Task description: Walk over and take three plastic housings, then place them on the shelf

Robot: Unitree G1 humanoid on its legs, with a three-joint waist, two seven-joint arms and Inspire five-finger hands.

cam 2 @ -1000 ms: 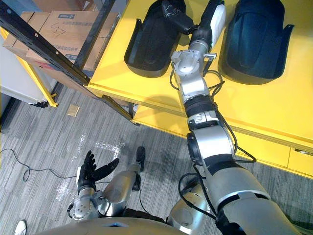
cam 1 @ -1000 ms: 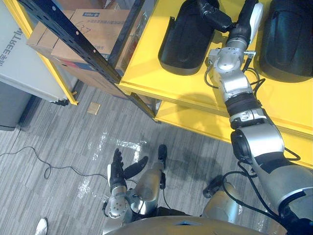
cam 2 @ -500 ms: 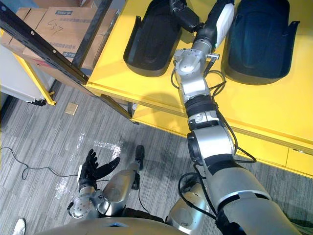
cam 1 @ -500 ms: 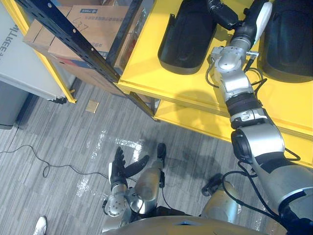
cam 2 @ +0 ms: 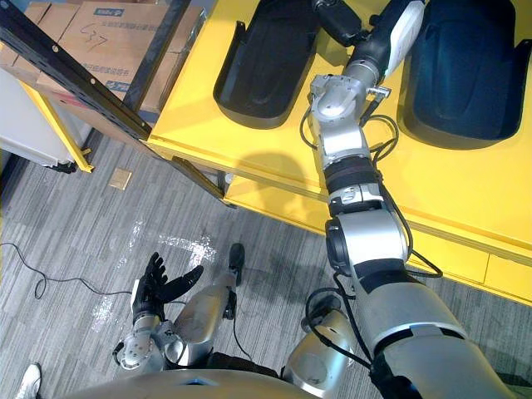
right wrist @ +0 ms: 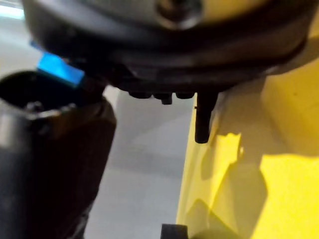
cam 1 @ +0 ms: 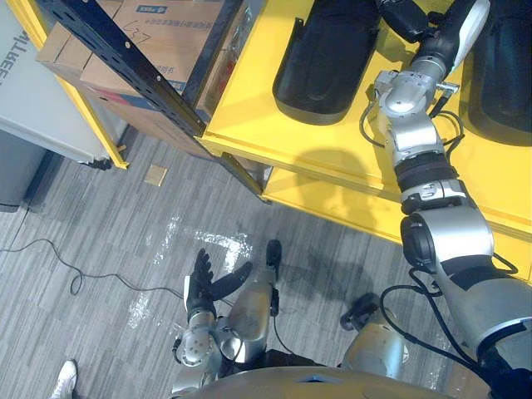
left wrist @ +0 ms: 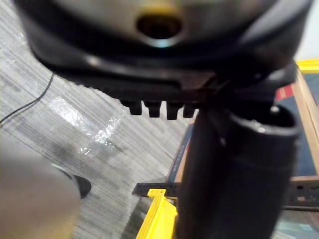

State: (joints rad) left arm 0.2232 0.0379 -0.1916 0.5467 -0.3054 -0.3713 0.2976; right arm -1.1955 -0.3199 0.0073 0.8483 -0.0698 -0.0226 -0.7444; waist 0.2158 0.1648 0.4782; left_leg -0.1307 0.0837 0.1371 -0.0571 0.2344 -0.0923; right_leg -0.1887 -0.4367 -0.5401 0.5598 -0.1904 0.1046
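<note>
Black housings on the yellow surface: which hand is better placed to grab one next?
Right, probably. The right hand is over the yellow surface between two black housings; the left hand hangs open down by the floor, far from them.

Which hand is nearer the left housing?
Right. The right hand is up at the shelf beside the housing; the left hand hangs low over the floor, far from it.

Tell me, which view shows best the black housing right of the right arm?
The right eye view: the housing lies almost whole on the yellow shelf. The left eye view gives its left part; the wrist views face elsewhere.
</note>
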